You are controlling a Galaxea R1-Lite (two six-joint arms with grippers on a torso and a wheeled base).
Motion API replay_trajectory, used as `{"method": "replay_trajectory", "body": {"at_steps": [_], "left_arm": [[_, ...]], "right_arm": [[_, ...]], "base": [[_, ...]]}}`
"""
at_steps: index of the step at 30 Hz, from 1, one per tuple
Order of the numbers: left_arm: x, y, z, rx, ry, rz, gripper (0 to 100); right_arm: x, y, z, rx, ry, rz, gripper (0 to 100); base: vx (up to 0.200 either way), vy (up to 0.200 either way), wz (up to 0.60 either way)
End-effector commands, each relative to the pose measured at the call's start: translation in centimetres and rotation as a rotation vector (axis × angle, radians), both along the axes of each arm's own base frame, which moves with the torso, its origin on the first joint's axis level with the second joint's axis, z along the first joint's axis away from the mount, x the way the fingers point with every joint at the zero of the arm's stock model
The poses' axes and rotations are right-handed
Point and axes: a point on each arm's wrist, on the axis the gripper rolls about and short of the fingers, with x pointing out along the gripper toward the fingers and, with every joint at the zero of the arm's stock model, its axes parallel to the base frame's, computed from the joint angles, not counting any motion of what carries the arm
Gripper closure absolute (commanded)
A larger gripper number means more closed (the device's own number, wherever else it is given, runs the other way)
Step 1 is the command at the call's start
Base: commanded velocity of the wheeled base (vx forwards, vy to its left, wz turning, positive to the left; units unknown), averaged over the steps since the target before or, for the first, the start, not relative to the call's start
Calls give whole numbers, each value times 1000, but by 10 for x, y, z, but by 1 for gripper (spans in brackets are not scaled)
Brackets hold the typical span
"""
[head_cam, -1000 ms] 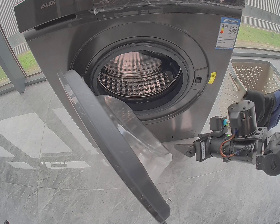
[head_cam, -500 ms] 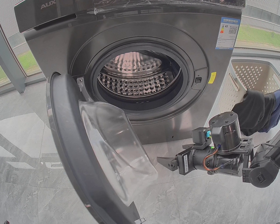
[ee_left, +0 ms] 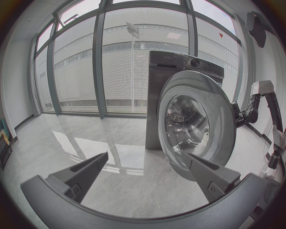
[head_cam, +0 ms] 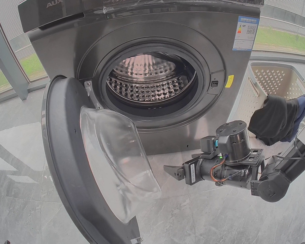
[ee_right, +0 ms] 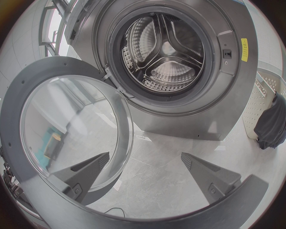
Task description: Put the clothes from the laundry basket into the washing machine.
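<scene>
The door (head_cam: 73,169) is swinging wider open, and the right gripper (head_cam: 171,172) (wide open, holding nothing) is following it, so the washing machine (head_cam: 169,28) is getting ready for the clothes (head_cam: 271,118) hanging on the laundry basket (head_cam: 273,79) beside it.

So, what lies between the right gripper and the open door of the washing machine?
Only bare grey floor. The head view shows it: the right gripper is apart from the door, touching nothing.

Black right arm (head_cam: 280,181) bears orange cables (head_cam: 216,168), a cylindrical joint (head_cam: 232,139), wedge-fingered right hand (head_cam: 171,171).
</scene>
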Motion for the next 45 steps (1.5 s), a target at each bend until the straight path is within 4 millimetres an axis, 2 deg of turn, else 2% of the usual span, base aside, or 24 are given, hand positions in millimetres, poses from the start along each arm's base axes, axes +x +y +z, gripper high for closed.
{"method": "replay_trajectory", "body": {"at_steps": [1,8,12,15,21,25,30,31,34,38,42,45], "left_arm": [[1,0,-4,-1,8,-1,0],[1,0,-4,-1,8,1,0],[1,0,-4,-2,8,1,0],[1,0,-4,-1,8,1,0],[1,0,-4,-1,8,1,0],[1,0,-4,-1,8,1,0],[1,0,-4,-1,8,1,0],[1,0,-4,-1,8,1,0],[1,0,-4,-1,8,1,0],[0,0,-4,-2,6,2,0],[0,0,-4,-1,6,1,0],[0,0,-4,-1,6,-1,0]], "right_arm": [[0,15,-12,-14,17,29,0],[-13,41,-12,-2,7,102,0],[-18,48,-9,11,-4,116,0],[-9,47,1,41,-41,91,0],[-4,50,2,52,-50,86,0],[9,69,-13,62,-59,92,0],[20,85,-14,88,-84,98,0],[25,97,-15,103,-99,93,0],[29,110,-21,109,-111,87,0],[37,138,-34,122,-130,86,0],[41,148,-34,150,-159,71,0],[43,145,-27,175,-156,55,0]], "base": [[0,0,0],[0,0,0],[0,0,0],[0,0,0],[-133,0,0],[0,0,0],[0,0,0],[0,0,0],[0,0,0],[0,0,0],[0,0,0],[0,0,0]]}}
